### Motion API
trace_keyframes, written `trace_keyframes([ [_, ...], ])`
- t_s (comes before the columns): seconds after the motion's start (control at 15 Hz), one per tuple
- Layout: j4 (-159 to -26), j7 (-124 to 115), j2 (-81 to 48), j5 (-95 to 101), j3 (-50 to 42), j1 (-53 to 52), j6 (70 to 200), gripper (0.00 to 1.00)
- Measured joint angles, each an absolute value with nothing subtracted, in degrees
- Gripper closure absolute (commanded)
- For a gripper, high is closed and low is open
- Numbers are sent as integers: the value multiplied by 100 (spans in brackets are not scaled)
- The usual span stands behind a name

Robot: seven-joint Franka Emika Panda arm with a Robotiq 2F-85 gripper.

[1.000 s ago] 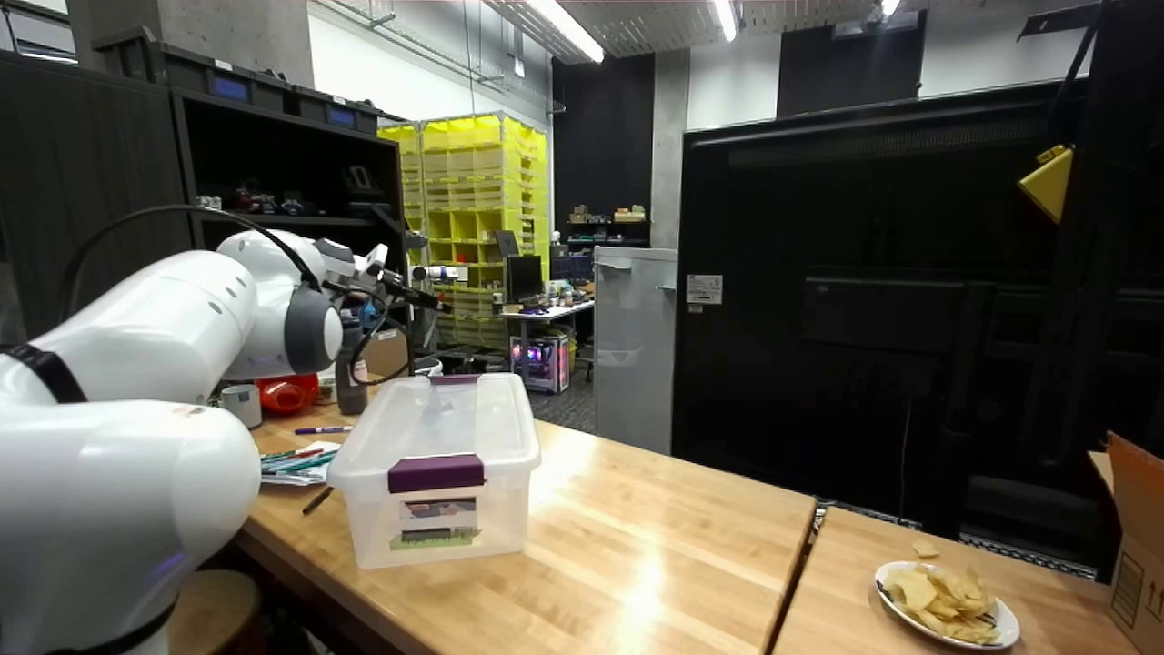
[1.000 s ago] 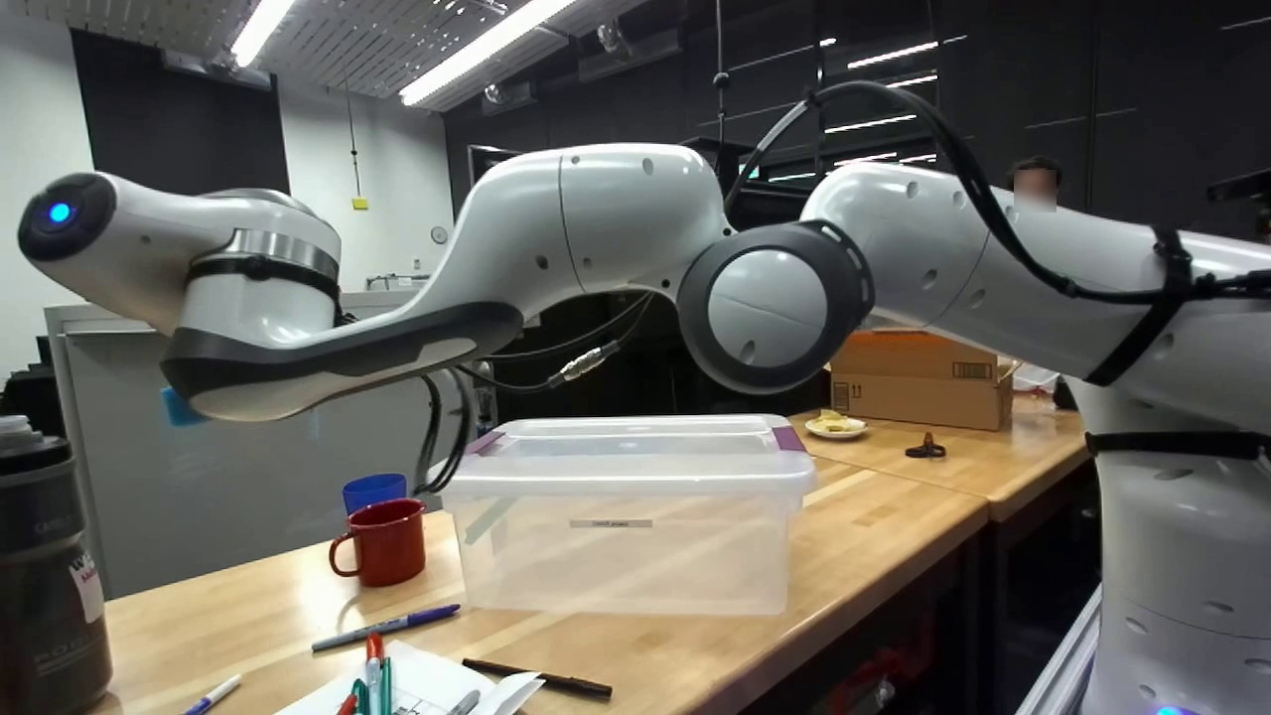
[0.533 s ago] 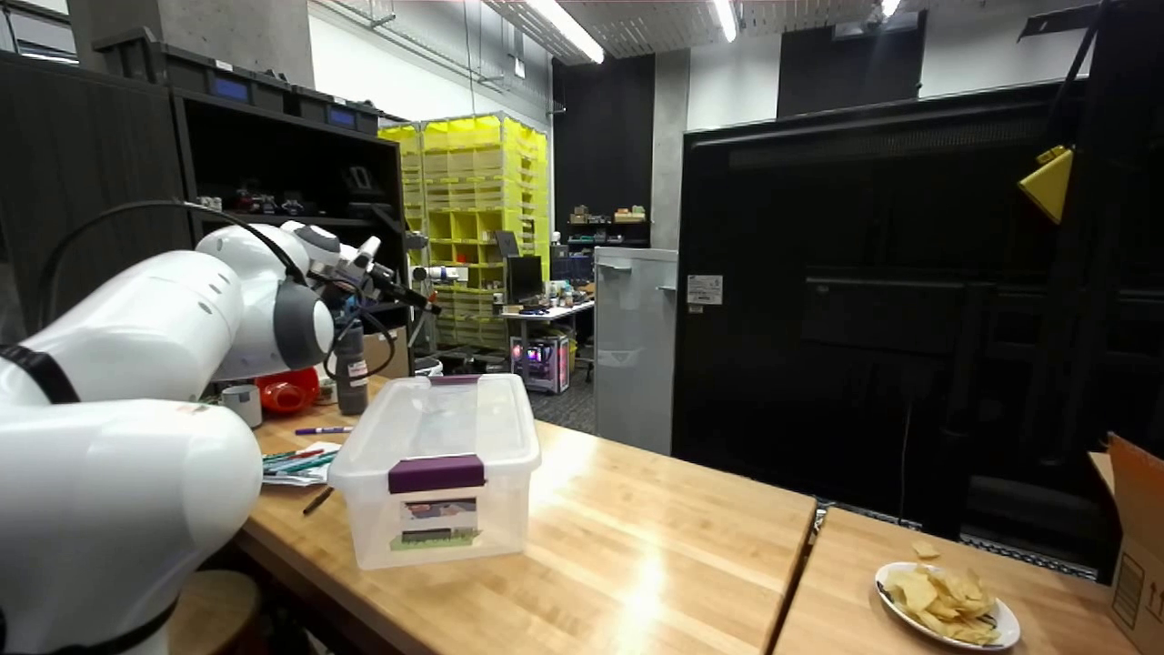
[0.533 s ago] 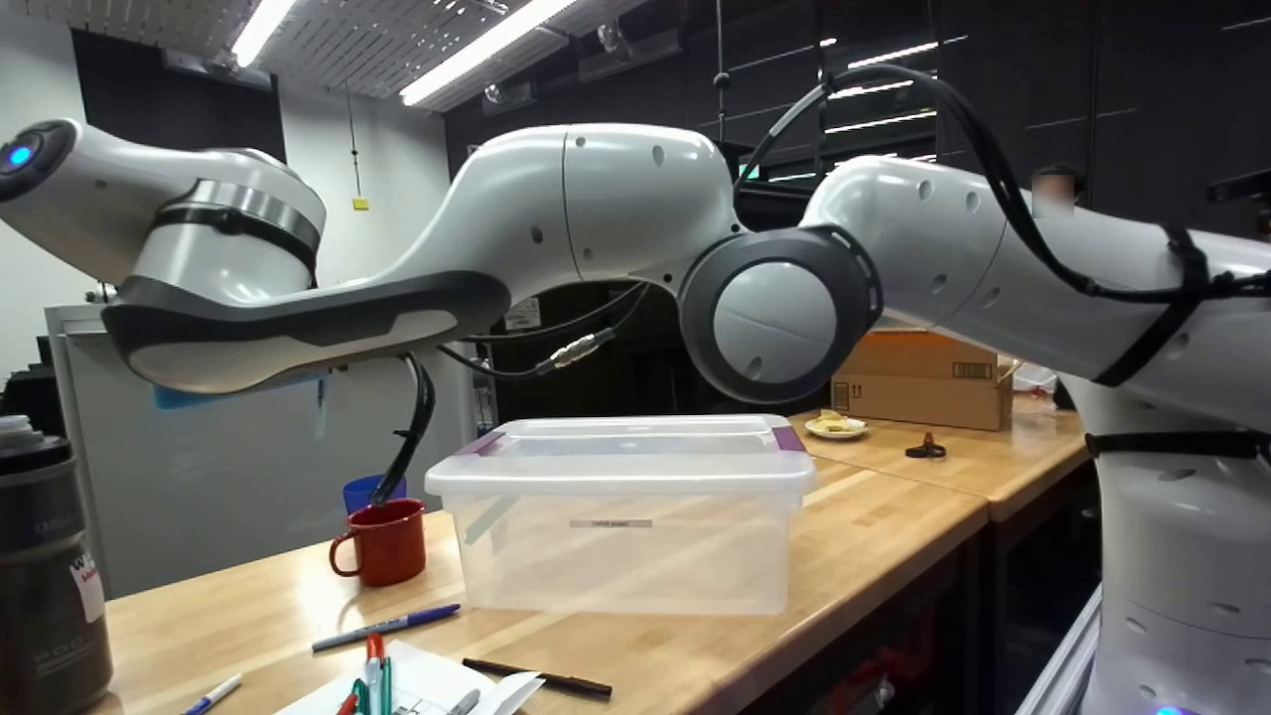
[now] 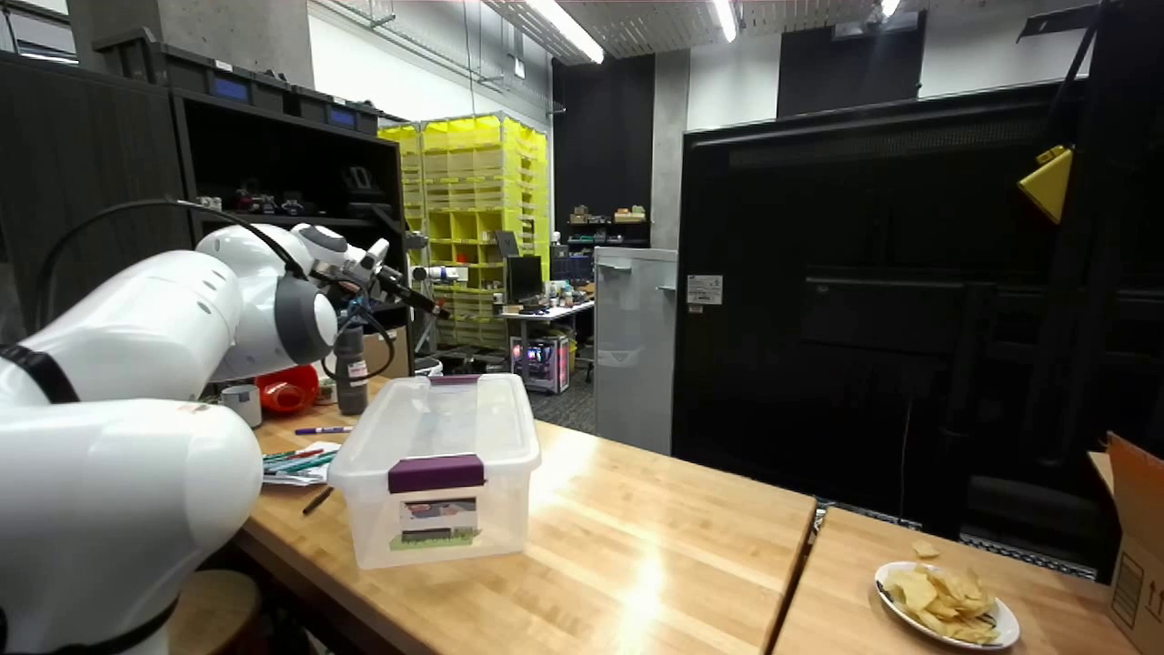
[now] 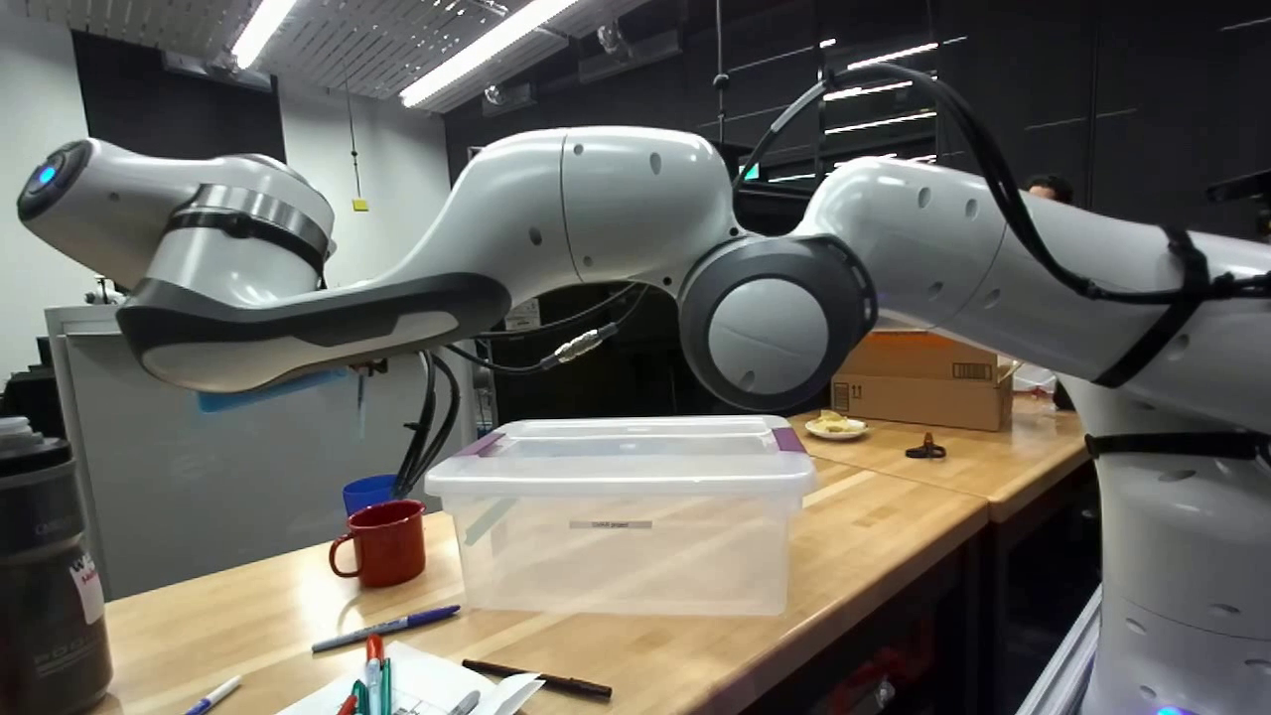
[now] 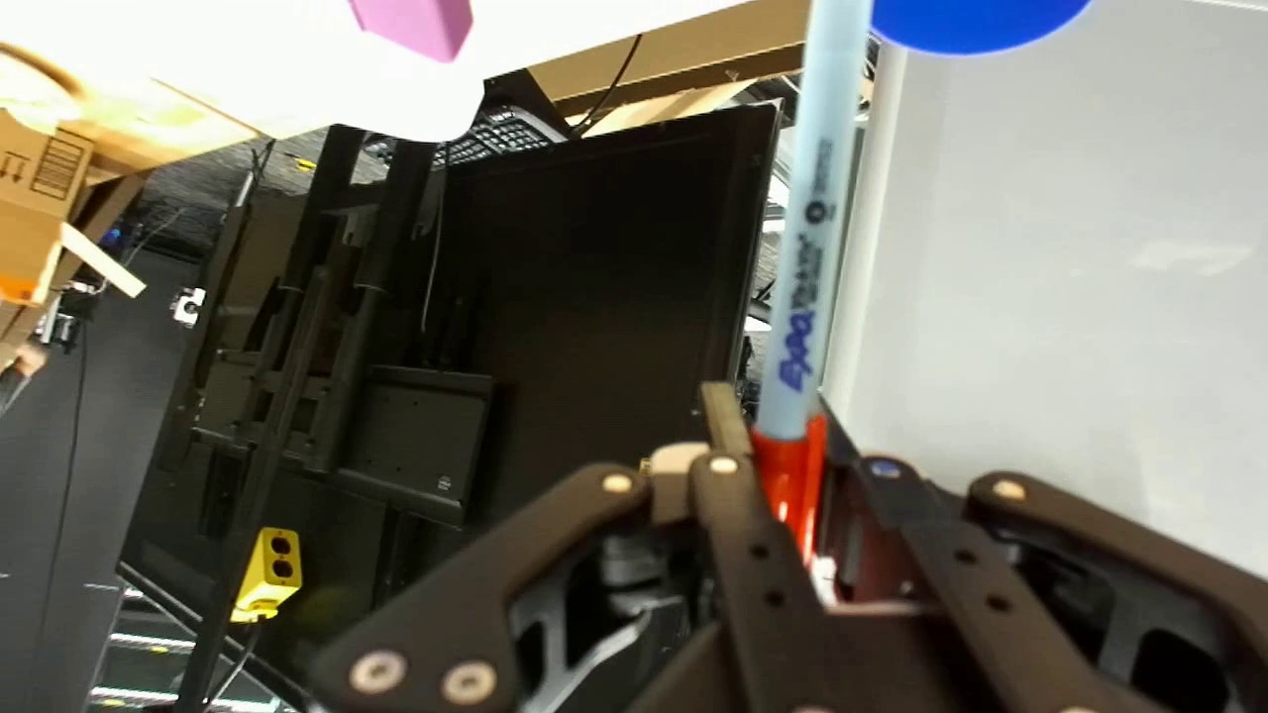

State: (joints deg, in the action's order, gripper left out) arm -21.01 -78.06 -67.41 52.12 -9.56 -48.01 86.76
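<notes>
On the wooden worktop stands a lidded clear bin. Higher up, the claw is closed. Near the bin sit a red mug and, partly behind it, a blue cup. Pinched in the claw by its red end, a marker hangs in the air, barrel downward.

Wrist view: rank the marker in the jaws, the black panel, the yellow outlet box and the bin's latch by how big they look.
1. Black panel
2. Marker
3. Yellow outlet box and bin's latch: too alike to rank; the picture's edge crops the latch.
</notes>
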Motion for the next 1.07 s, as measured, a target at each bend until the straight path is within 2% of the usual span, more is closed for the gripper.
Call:
trace_keyframes([
  [1.0, -2126, -7641, -6810, 5052, -1244, -4802, 8287, 96],
  [1.07, -2126, -7615, -6826, 5052, -1251, -4802, 8286, 84],
])
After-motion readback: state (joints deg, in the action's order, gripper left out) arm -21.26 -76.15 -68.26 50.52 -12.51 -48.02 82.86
